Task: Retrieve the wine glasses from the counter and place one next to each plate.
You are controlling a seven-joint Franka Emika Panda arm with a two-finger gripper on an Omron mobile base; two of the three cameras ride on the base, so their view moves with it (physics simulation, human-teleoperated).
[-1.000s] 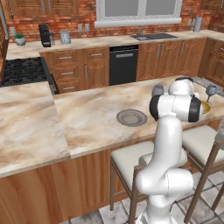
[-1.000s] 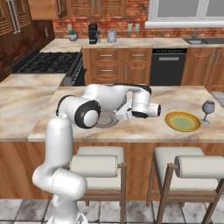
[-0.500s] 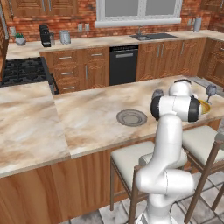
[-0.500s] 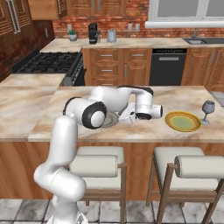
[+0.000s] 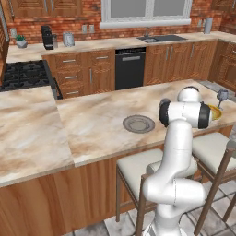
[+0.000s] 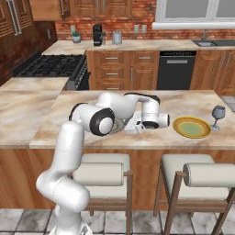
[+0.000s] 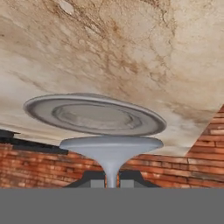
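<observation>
Held wine glass (image 7: 111, 146): the stem is clamped between the two fingertips of the tool (image 7: 111, 180), which are drawn in as far as they go, with only the thin stem between them. The round foot sits just ahead of the fingertips and spreads wider than both of them.

Axis: the hand view is rolled over, so the marbled desk (image 7: 144, 52) appears above and the brick wall below. The foot is therefore the end nearest the desk. I judge the stem to be roughly upright in the room, foot down. The bowel end is hidden behind the tool.

Governing relation: the grey plate (image 7: 94, 114) lies directly ahead of the tool, just past the foot. The near rim of the plate and the far edge of the foot overlap in the hand view. Whether the foot hangs over the rim, touches it or is short of it cannot be determined. Whether the foot rests on the desk cannot be determined either.

Assessment: the glass must come down on bare desk beside the plate, not on its rim. A short drop on the tool's side of the plate appears to be what remains.

Further out: in the right base view, well to the right of the tool's wrist, the second wine glass (image 6: 218, 114) stands upright just beside the yellow plate (image 6: 192, 127). That place setting looks complete.
</observation>
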